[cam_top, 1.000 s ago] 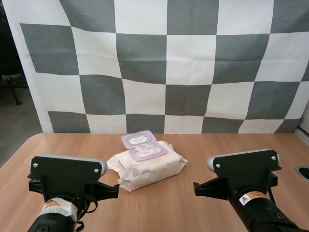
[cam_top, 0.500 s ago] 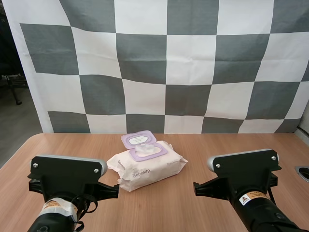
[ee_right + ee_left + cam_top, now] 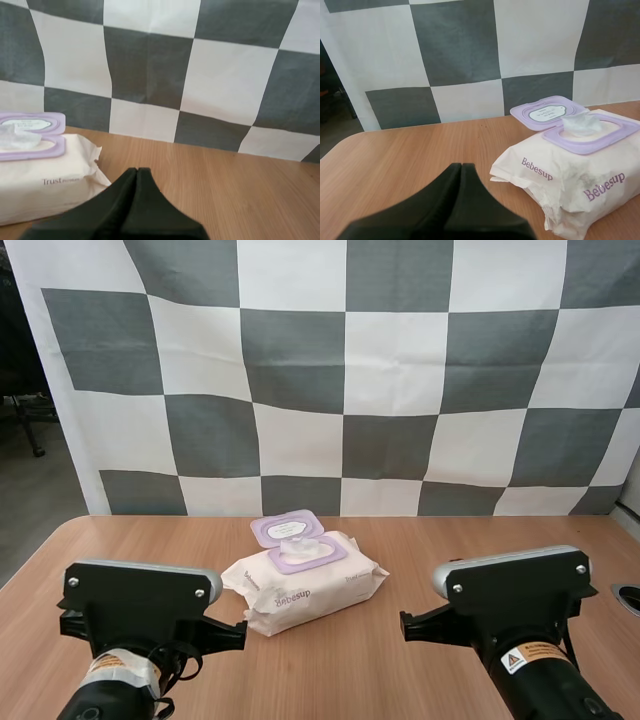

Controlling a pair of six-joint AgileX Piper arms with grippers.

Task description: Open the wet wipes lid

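Observation:
A cream pack of wet wipes (image 3: 303, 586) lies in the middle of the wooden table (image 3: 400, 540). Its purple lid (image 3: 285, 528) is flipped back and open, and a white wipe (image 3: 296, 547) pokes out of the purple-rimmed opening. From the left wrist view the pack (image 3: 575, 175) sits just ahead and to one side of my left gripper (image 3: 461, 167), which is shut on nothing, its fingers together as one dark wedge. My right gripper (image 3: 136, 172) is likewise shut on nothing, with the pack (image 3: 40, 175) off to its side. Both arms sit near the table's front edge.
A round dark hole (image 3: 628, 597) sits in the tabletop at the right edge. The rounded left corner of the table (image 3: 75, 530) lies beyond my left arm.
My right arm has shifted slightly to the right and up. The pack, its lid and the left arm have not moved.

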